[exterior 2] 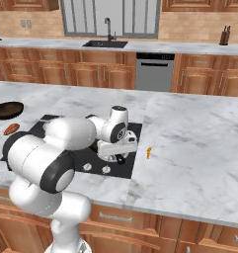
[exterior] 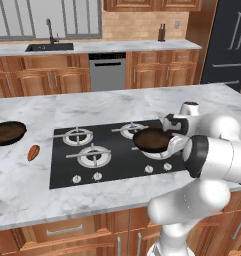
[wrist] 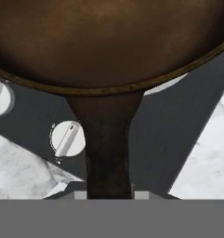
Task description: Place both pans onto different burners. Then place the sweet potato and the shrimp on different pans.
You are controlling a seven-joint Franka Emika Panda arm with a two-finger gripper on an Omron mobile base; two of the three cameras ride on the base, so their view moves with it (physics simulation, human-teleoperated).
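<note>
Pan [exterior: 153, 139] sits over the front-right burner [exterior: 162, 150], at 3 o'clock of the cooktop [exterior: 62, 170]; gripper [wrist: 110, 193] clamped on its handle [wrist: 107, 148]. Step in hand: placing first pan. Next, in my judgement: release, fetch second pan [exterior: 7, 133] at 9 o'clock

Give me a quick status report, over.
Gripper shut on pan handle, pan over front right burner. Second pan and sweet potato on counter left of cooktop. Shrimp on counter right. Nothing in the way.

Even, bright rendered light; soft, slightly blurry
</note>
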